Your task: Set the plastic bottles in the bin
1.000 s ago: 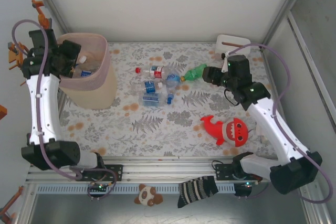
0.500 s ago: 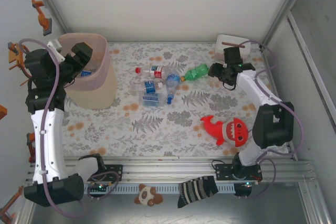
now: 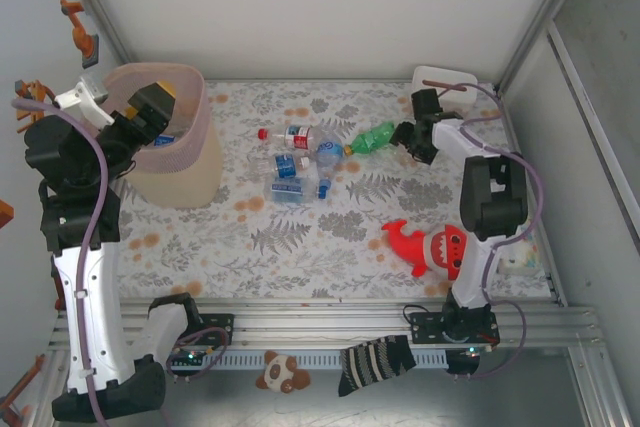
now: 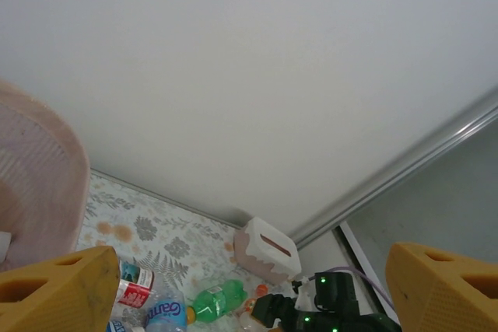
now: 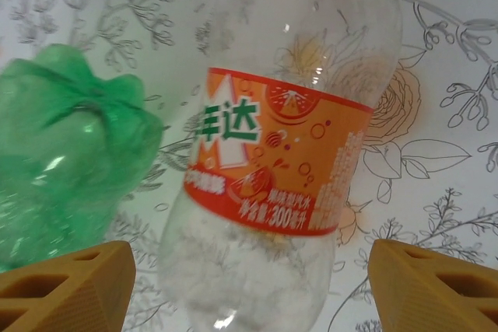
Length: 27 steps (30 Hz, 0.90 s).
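Note:
The pink bin [image 3: 190, 162] stands at the back left, with a few plastic bottles [image 3: 160, 134] inside it. My left gripper [image 3: 150, 105] hangs open and empty over its left rim; the left wrist view shows its orange fingertips [image 4: 58, 289] wide apart and the bin wall [image 4: 39, 184] at the left. Clear bottles [image 3: 295, 137] lie mid-table beside a green bottle [image 3: 372, 136]. My right gripper [image 3: 407, 137] is low beside the green bottle [image 5: 70, 161]. A clear, orange-labelled bottle [image 5: 280, 161] lies between its open fingers [image 5: 66, 285], which stand clear of it on both sides.
A red shark plush [image 3: 437, 247] lies at the front right. A small white slotted box [image 3: 445, 82] sits in the back right corner, close behind my right gripper. Metal frame posts and walls close in the table on three sides.
The left arm has risen and its jaws have opened wider by the bin. The right arm has folded toward the back right, its gripper staying by the green bottle.

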Available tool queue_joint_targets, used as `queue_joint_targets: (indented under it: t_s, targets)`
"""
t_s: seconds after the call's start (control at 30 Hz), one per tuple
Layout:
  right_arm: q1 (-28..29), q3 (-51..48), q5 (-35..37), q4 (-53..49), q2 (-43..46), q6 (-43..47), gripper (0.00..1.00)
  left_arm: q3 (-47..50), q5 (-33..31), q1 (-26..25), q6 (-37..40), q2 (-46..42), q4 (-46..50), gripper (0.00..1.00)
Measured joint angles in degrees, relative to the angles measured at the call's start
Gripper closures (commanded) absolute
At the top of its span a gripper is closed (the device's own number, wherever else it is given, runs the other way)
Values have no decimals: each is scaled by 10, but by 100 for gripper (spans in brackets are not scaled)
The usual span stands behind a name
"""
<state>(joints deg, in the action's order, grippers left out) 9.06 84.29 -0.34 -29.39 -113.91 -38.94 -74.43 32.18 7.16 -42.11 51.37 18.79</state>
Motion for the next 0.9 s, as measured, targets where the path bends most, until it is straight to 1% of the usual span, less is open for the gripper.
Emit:
queue_joint_targets:
  t_s: [0.17,0.3,0.57,0.77,0.9]
  targets:
    - [-3,0,-2,14,-27,-8,24,5,5,-1,0,0,-1,11]
    - [-4,0,-5,23,-41,-14,29,10,7,-5,-4,3,-7,11]
    - [-4,-9,-4,46,-40,-16,36,16,9,-16,-6,10,-20,11]
    - [-4,-43,0,51,-12,-16,39,19,9,-25,-7,14,-22,13]
    - [-4,-82,3,50,37,-14,39,19,9,-38,-7,19,-22,17]
